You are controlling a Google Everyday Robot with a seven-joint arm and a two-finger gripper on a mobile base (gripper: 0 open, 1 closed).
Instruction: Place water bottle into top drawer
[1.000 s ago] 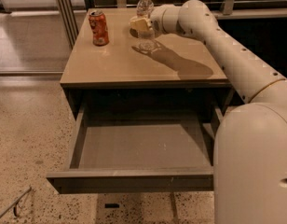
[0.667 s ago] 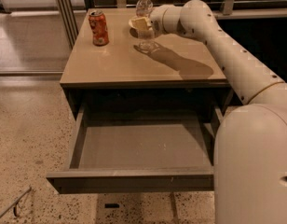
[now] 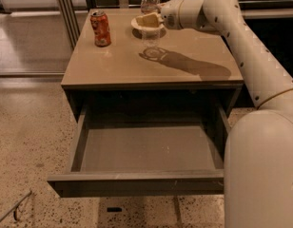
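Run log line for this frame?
pincer: holding water bottle just above cabinet top | top drawer: open, bottle not inside | soda can: untouched

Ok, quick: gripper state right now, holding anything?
Gripper: closed on the water bottle, which it holds just above the cabinet top.

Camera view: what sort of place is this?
Probably an office or lab interior: speckled polished floor, tan-topped cabinet with its top drawer open, metal-framed partition behind. The gripper holds the water bottle just above the cabinet top.
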